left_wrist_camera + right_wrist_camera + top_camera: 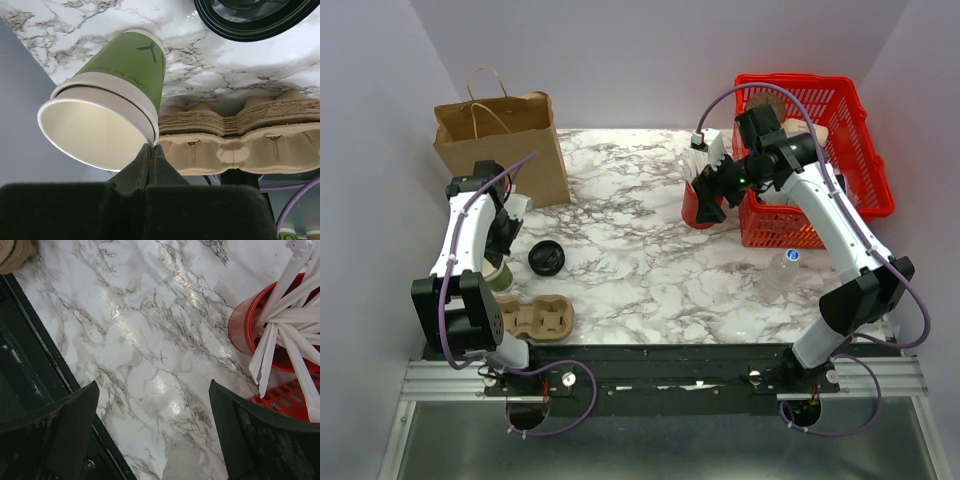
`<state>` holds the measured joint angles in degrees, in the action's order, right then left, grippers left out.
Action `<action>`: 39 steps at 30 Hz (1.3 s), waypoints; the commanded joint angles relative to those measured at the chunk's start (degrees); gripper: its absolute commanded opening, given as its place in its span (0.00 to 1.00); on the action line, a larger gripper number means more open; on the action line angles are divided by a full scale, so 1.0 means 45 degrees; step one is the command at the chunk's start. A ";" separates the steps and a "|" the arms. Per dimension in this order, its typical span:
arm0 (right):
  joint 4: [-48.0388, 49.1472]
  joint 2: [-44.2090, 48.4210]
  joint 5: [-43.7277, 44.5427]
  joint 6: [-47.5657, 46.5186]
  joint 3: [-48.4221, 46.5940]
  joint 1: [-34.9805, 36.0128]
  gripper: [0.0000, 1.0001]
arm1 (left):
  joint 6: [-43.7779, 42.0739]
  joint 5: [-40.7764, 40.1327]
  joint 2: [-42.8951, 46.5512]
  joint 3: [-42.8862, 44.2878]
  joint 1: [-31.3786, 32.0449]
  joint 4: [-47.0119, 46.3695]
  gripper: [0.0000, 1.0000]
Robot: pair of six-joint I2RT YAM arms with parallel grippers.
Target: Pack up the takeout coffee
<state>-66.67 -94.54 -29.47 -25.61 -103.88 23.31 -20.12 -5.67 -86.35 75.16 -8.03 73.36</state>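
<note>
The olive-green paper cup point(125, 70) has no lid on it and its pale inside shows. It stands upright at the left table edge point(500, 273). My left gripper point(152, 148) is shut on the cup's pale rim; in the top view the gripper point(504, 243) is just above the cup. The round black lid point(546, 258) lies apart on the marble, right of the cup, and also shows in the left wrist view point(250, 17). My right gripper point(710, 200) is open and empty above the marble point(155, 390), beside the red cup of white sticks.
A brown paper bag point(503, 145) stands at the back left. A pulp cup carrier point(535, 318) lies near the front left point(240, 140). The red cup of sticks point(245, 325) and a red basket point(860, 130) are at the right. A clear bottle point(780, 275) stands in front of the basket.
</note>
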 commanded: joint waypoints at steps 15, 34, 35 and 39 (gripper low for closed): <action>0.0305 -0.0143 -0.0462 -0.0072 -0.0080 0.0113 1.00 | -0.0158 -0.1532 0.0380 0.1890 -0.0149 0.0474 0.00; 0.0636 -0.0279 -0.0657 0.0241 -0.0198 0.0094 1.00 | -0.0605 -0.2116 0.0438 0.2365 -0.0304 0.0539 0.00; 0.0637 -0.0280 -0.0677 0.0260 -0.0217 0.0113 1.00 | -0.0665 -0.2176 0.0438 0.2226 -0.0286 0.0610 0.00; 0.0656 -0.0339 -0.0638 0.0338 -0.0393 0.0113 1.00 | -0.0722 -0.1726 0.1238 0.2676 -0.0773 -0.0694 0.00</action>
<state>-64.97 -96.01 -30.96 -25.10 -104.18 23.31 -21.87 -11.94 -85.69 86.54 -9.28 76.12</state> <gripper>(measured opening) 0.997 0.010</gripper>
